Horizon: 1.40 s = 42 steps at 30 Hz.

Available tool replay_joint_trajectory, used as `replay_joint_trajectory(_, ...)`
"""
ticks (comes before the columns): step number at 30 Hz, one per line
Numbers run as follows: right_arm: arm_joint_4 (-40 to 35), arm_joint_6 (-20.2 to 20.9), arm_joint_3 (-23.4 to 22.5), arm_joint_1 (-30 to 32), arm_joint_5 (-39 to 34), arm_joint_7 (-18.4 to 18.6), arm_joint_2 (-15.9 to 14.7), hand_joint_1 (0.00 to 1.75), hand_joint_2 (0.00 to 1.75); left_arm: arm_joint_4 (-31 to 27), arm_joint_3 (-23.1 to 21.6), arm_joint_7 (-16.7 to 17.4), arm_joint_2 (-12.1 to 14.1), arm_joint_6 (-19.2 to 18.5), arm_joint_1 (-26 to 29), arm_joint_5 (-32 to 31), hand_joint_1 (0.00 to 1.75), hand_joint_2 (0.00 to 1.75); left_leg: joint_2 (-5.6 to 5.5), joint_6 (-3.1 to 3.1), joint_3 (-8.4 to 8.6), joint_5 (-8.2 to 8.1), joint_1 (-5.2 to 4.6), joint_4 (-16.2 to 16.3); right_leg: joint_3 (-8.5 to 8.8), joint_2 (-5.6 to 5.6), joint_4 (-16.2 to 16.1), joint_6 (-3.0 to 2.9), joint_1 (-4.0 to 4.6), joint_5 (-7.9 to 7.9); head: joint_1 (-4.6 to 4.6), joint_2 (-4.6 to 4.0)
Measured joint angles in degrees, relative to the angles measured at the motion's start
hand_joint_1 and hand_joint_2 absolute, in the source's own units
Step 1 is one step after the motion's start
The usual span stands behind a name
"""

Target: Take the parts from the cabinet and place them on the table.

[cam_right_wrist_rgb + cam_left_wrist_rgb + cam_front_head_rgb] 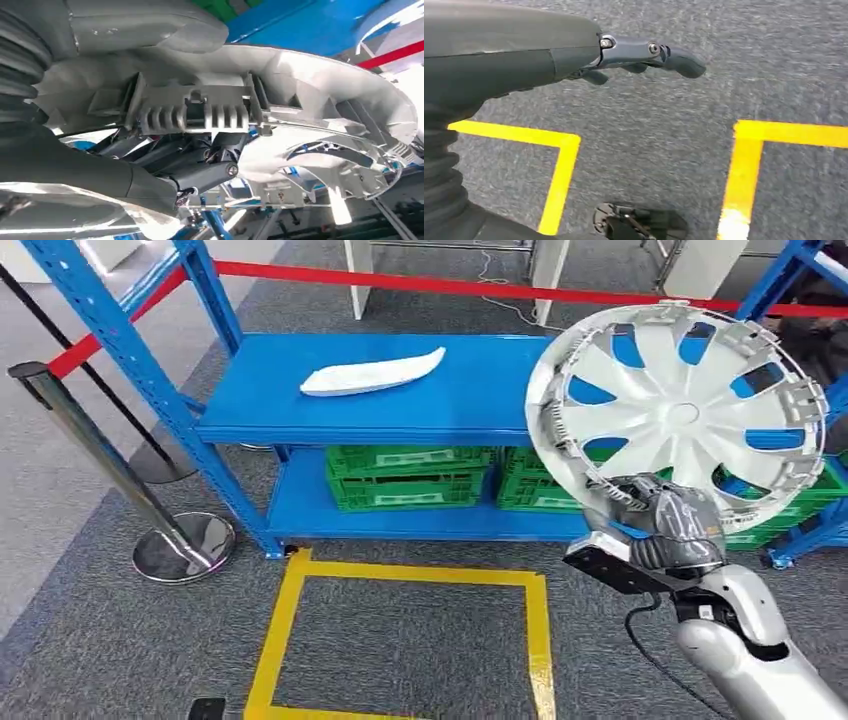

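My right hand (668, 525) grips the lower rim of a silver wheel cover (680, 410) and holds it upright in front of the blue rack's right end. In the right wrist view the wheel cover (320, 100) runs across the frame, with the right hand's dark fingers (200, 172) hooked through its openings and the thumb on the rim. A long white plastic part (372, 373) lies on the rack's top shelf (470, 400), left of the wheel cover. My left hand (644, 55) hangs over the grey carpet, fingers extended and holding nothing.
Green crates (410, 475) sit on the rack's lower shelf. A yellow taped square (400, 640) marks the carpet in front of the rack. A chrome stanchion (180, 540) with red belt stands at the left. Red barrier tape (450, 285) runs behind the rack.
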Motion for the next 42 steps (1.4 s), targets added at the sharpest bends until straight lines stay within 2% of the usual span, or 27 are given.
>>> replay_joint_trajectory(1,0.0,0.18,-0.02,-0.03,0.0,0.0,0.02,1.75,1.75,0.0,0.02,0.0,0.0,0.04,-0.01,-0.09,0.0,1.75,0.0,0.06,-0.84,0.68,-0.11,0.02,-1.29,0.08,5.02,0.1,0.04,-3.38,0.02,0.0)
replay_joint_trajectory(2,0.0,0.33,-0.02,-0.02,0.0,0.04,0.02,1.75,1.75,0.0,0.04,-0.06,0.0,0.04,-0.01,-0.13,0.0,1.75,0.01,0.15,-1.66,1.33,-0.24,0.07,-2.26,0.11,9.26,0.22,0.06,-5.36,-0.02,0.0)
replay_joint_trajectory(3,0.0,0.48,-0.02,-0.01,-0.02,0.09,0.0,1.75,1.75,0.0,0.09,-0.39,0.0,0.04,0.0,-0.2,0.0,1.75,0.02,0.18,-2.54,1.91,-0.35,0.15,-2.7,0.11,12.41,0.24,0.06,-5.58,0.0,0.0)
replay_joint_trajectory(4,0.0,0.5,-0.02,0.01,-0.04,0.2,0.02,1.75,1.75,0.0,0.11,-0.7,0.02,0.04,0.01,-0.33,0.0,1.75,0.02,0.17,-3.39,2.29,-0.39,0.17,-2.15,0.11,13.07,0.23,0.06,-4.07,-0.02,0.0)
replay_joint_trajectory(6,0.0,0.63,-0.07,0.02,-0.15,0.42,0.0,1.75,1.75,0.0,0.13,-1.11,0.02,-0.07,0.01,-0.44,0.0,1.75,0.02,-0.04,-5.03,3.35,-0.42,0.48,1.83,0.1,8.89,0.05,0.06,1.11,-0.02,0.0)
replay_joint_trajectory(7,0.0,0.74,-0.15,0.01,-0.28,0.5,0.0,1.75,1.75,0.0,0.17,-1.11,0.02,-0.11,0.01,-0.44,0.0,1.75,0.0,-0.23,-5.78,3.8,-0.42,0.78,5.53,0.08,3.86,-0.1,0.06,2.07,0.0,0.0)
replay_joint_trajectory(9,-0.02,0.83,-0.39,-0.03,-0.37,0.61,-0.02,1.75,1.75,0.0,0.28,-1.09,0.04,-0.15,0.04,-0.44,0.0,1.75,-0.11,-0.72,-6.62,4.22,-0.73,1.81,12.46,0.18,-5.87,-0.29,0.32,-1.27,-0.07,0.0)
replay_joint_trajectory(10,-0.04,0.88,-0.48,-0.06,-0.39,0.68,-0.02,1.75,1.75,0.0,0.35,-1.09,0.06,-0.22,0.05,-0.44,0.0,1.75,-0.1,-1.1,-6.89,4.57,-0.82,2.02,12.63,0.11,-6.83,-0.54,0.32,-2.25,0.0,0.0)
replay_joint_trajectory(12,-0.07,0.9,-0.52,0.11,-0.39,0.81,-0.07,1.75,1.75,0.0,0.44,-1.09,0.09,-0.28,0.09,-0.44,0.0,1.75,-0.1,-1.73,-7.15,5.2,-0.63,1.96,11.47,0.2,-6.58,-1.39,0.51,-2.01,0.0,0.0)
replay_joint_trajectory(13,-0.07,0.92,-0.52,0.1,-0.39,0.83,-0.07,1.75,1.75,0.0,0.5,-1.09,0.13,-0.28,0.19,-0.44,0.0,1.75,-0.14,-1.96,-7.42,5.01,-0.59,2.34,11.36,0.07,-6.91,-2.17,0.09,-1.5,0.04,0.0)
replay_joint_trajectory(15,-0.09,1.26,-0.52,0.02,-0.39,1.07,-0.09,1.75,1.75,0.0,0.52,-1.09,0.15,-0.37,0.31,-0.44,0.0,1.75,-0.19,-2.77,-8.9,0.06,-0.34,6.61,11.43,-0.02,-6.86,-3.1,0.18,-0.81,-0.2,0.0)
replay_joint_trajectory(17,-0.07,1.93,-0.57,0.08,-0.24,1.64,-0.09,1.75,1.75,0.0,0.55,-1.03,0.15,-0.59,0.36,-0.61,0.0,1.75,-0.18,-3.34,-11.55,-4.78,0.03,15.35,10.75,-0.03,-6.72,-3.18,0.28,-0.21,-0.18,0.0)
replay_joint_trajectory(18,-0.07,2.28,-0.57,0.12,-0.17,1.86,-0.11,1.75,1.75,0.0,0.59,-1.0,0.15,-0.61,0.42,-0.66,0.0,1.75,-0.18,-3.5,-12.5,-5.75,0.2,19.03,10.37,0.0,-6.56,-3.14,0.32,-0.02,-0.13,0.0)
replay_joint_trajectory(20,-0.07,2.97,-0.57,0.28,-0.39,2.14,-0.11,1.75,1.75,0.0,0.59,-1.0,0.15,-0.63,0.51,-0.72,0.0,1.75,-0.18,-3.51,-10.74,-3.48,0.4,17.47,9.77,0.02,-6.02,-3.08,0.33,0.03,-0.2,0.0)
replay_joint_trajectory(22,-0.07,3.63,-0.59,0.32,-1.33,2.21,-0.13,1.75,1.75,0.0,0.61,-0.98,0.15,-0.66,0.52,-0.79,0.0,1.75,-0.19,-3.1,-5.99,0.91,0.4,8.72,9.61,0.07,-5.55,-2.89,0.33,-0.11,-0.2,0.0)
replay_joint_trajectory(23,-0.07,3.85,-0.59,0.33,-1.66,2.19,-0.13,1.75,1.75,0.0,0.63,-0.98,0.22,-0.7,0.55,-0.79,0.0,1.75,-0.3,-2.68,-4.09,1.68,0.31,4.63,9.44,0.06,-5.45,-2.73,0.28,-0.22,-0.15,0.0)
replay_joint_trajectory(27,-0.07,4.37,-0.61,0.25,-1.92,1.99,-0.48,1.75,1.75,0.0,0.83,-0.98,0.33,-0.79,0.61,-0.76,0.0,1.75,-0.34,-2.0,-3.72,1.0,-0.33,2.81,8.39,0.11,-5.42,-1.53,0.14,0.42,-0.11,0.0)
replay_joint_trajectory(29,-0.18,4.31,-0.66,0.27,-1.47,1.99,-0.92,1.75,1.75,0.0,0.85,-0.94,0.3,-0.79,0.49,-0.74,0.0,1.75,-0.15,-1.04,-3.35,1.49,0.19,1.35,7.45,0.16,-4.48,-0.97,0.17,-0.86,0.0,0.0)
replay_joint_trajectory(30,-0.2,4.28,-0.66,0.1,-1.05,1.95,-1.07,1.75,1.75,0.0,0.85,-0.94,0.3,-0.83,0.39,-0.74,0.0,1.75,-0.16,-0.68,-3.47,1.57,0.27,1.31,6.12,0.17,-1.88,-0.93,0.19,-2.54,0.15,0.0)
replay_joint_trajectory(32,-0.2,4.26,-0.63,0.13,-0.26,1.84,-1.16,1.75,1.75,0.0,0.87,-0.94,0.17,-1.03,0.39,-0.74,0.0,1.75,-0.22,-0.51,-3.61,1.61,0.2,1.32,1.6,0.2,7.77,-0.59,0.09,-6.62,0.26,0.0)
replay_joint_trajectory(33,-0.2,4.24,-0.63,0.11,0.2,1.81,-1.2,1.75,1.75,0.0,0.9,-0.94,0.17,-1.07,0.43,-0.74,0.0,1.75,-0.26,-0.49,-3.65,1.62,0.17,1.33,-0.44,0.2,11.76,-0.41,0.09,-7.71,0.24,0.0)
replay_joint_trajectory(34,-0.2,4.24,-0.63,0.11,0.5,1.77,-1.27,1.75,1.75,0.0,0.92,-0.92,0.17,-1.22,0.43,-0.74,0.0,1.75,-0.33,-0.49,-3.63,1.64,0.17,1.34,-1.19,0.2,13.0,-0.29,0.06,-7.33,0.26,0.0)
replay_joint_trajectory(36,-0.2,4.22,-0.63,0.05,0.85,1.77,-1.38,1.75,1.75,0.0,0.92,-0.92,0.15,-1.51,0.37,-0.74,0.0,1.75,-0.7,-0.53,-3.57,1.66,0.24,1.45,1.21,0.2,7.8,-0.14,-0.12,-3.3,0.26,0.0)
replay_joint_trajectory(38,-0.31,4.22,-0.63,-0.13,1.01,1.79,-1.51,1.75,1.75,0.0,0.92,-0.9,0.11,-1.62,0.27,-0.83,0.0,1.75,-1.21,-0.86,-3.76,1.47,0.25,2.09,6.16,1.16,-2.4,0.18,-0.63,1.4,0.31,0.0)
replay_joint_trajectory(39,-0.31,4.24,-0.59,-0.42,1.05,1.79,-1.53,1.75,1.75,0.0,0.94,-0.85,0.2,-1.62,0.18,-0.83,0.0,1.75,-1.41,-1.24,-4.41,1.35,-0.19,2.71,7.32,2.65,-3.62,0.44,-0.61,0.37,0.37,0.0)
replay_joint_trajectory(40,-0.39,4.26,-0.55,-0.66,1.09,1.79,-1.64,1.75,1.75,0.0,0.94,-0.83,0.2,-1.6,0.12,-0.85,0.0,1.75,-1.71,-1.48,-5.15,1.58,-0.16,3.3,7.06,2.47,-3.9,-0.11,-0.72,0.22,0.2,0.0)
replay_joint_trajectory(42,-0.46,4.33,-0.44,-0.85,1.14,1.84,-1.75,1.75,1.75,0.0,0.94,-0.74,0.2,-1.49,0.27,-0.92,0.0,1.75,-2.16,-2.08,-5.65,2.07,-0.02,3.21,6.43,2.07,-3.47,-0.47,-0.44,0.39,0.2,0.0)
